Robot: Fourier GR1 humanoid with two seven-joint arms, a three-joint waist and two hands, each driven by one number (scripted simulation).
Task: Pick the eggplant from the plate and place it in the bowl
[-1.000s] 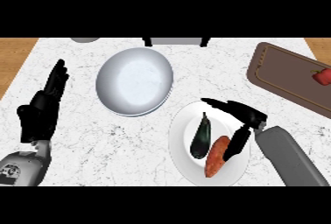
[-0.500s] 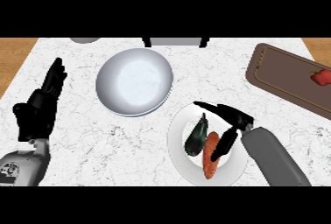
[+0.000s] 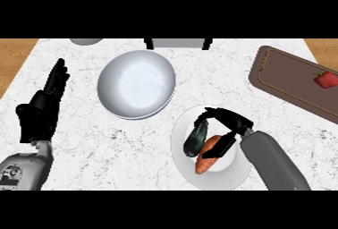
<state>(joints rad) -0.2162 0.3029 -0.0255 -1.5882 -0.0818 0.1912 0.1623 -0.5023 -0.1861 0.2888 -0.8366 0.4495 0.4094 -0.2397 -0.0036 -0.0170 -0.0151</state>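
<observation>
My right hand (image 3: 224,127) curls over the eggplant (image 3: 196,138), fingers and thumb closing around it on the white plate (image 3: 224,176), beside a sweet potato. The bowl (image 3: 137,84) sits just up-left on the table (image 3: 86,143). My left hand (image 3: 43,109) rests open. No writing shows.

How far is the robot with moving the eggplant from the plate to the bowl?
Nothing is finished yet. The eggplant lies on the plate beside a sweet potato. In hand: the right robot hand is over the plate, fingers curled around the eggplant's top end, but it is not lifted. Left to do: lift it, carry it to the bowl, which holds nothing, and release. The left robot hand rests open at the left.
</observation>
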